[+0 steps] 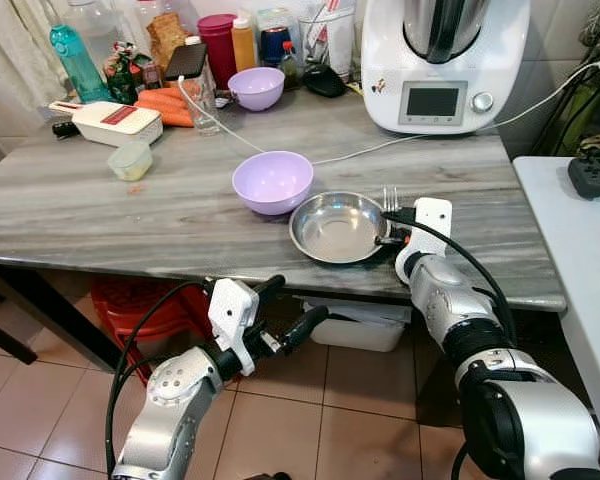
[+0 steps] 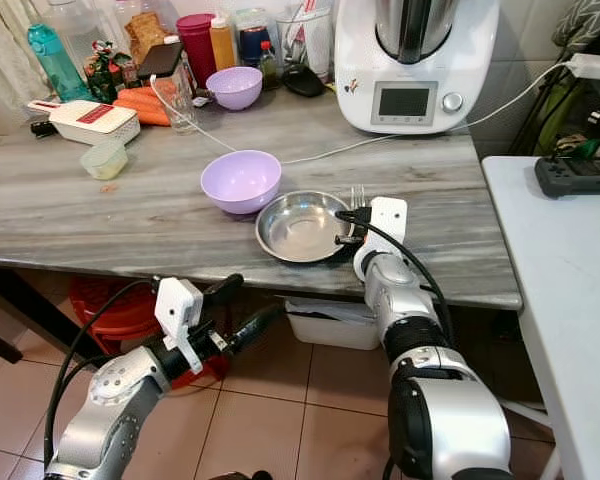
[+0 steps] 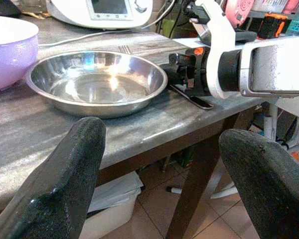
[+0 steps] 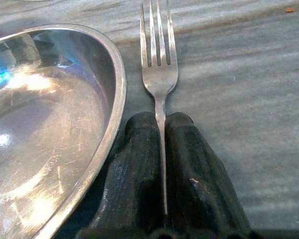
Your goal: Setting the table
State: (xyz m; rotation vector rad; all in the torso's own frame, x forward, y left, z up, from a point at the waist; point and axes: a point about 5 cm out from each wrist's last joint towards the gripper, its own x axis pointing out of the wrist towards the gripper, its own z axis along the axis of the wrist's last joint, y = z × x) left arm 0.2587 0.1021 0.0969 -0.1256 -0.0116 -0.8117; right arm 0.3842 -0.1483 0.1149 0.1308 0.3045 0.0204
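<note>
Beside the steel plate (image 1: 338,227) on the desk (image 1: 100,205), your right claw (image 4: 161,149) pinches the fork (image 4: 158,64) flat by its handle, so next you release and retreat, while your left claw (image 3: 159,184) hangs spread in front of the edge.

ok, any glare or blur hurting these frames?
Right wrist view: glare patches on the steel plate, fork sharp, right gripper shut on it. Left wrist view: left gripper's fingers soft and close. Eye views: sharp, evenly lit.
</note>
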